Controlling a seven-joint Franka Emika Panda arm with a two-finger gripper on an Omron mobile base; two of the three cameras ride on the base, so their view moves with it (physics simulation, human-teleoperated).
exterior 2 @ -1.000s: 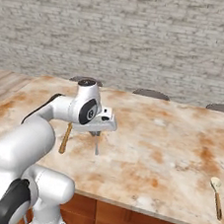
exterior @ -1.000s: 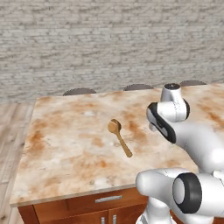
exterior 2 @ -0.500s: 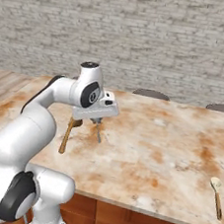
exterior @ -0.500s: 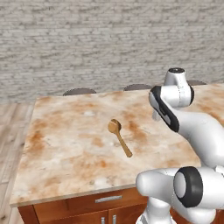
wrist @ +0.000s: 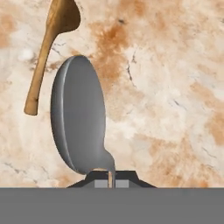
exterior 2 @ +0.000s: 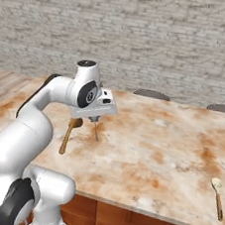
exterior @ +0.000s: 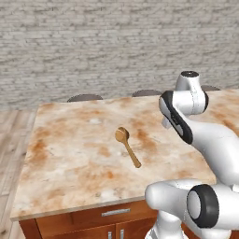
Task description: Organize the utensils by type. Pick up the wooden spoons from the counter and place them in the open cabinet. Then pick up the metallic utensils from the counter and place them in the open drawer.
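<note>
Teaspoon [wrist: 78,122] up off the counter [wrist: 166,87], gripper [exterior 2: 94,119] clamped on its handle.
Raised since last second, frame centre; wooden spoon [wrist: 50,52] upper left untouched; drawer next.

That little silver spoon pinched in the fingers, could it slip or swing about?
Probably stiff: the small silver metal teaspoon hangs straight from the gripper. Its thin smooth handle, pinched at the very end, might slip or pivot. It looks light, much smaller than the brown wooden spoon below.
</note>
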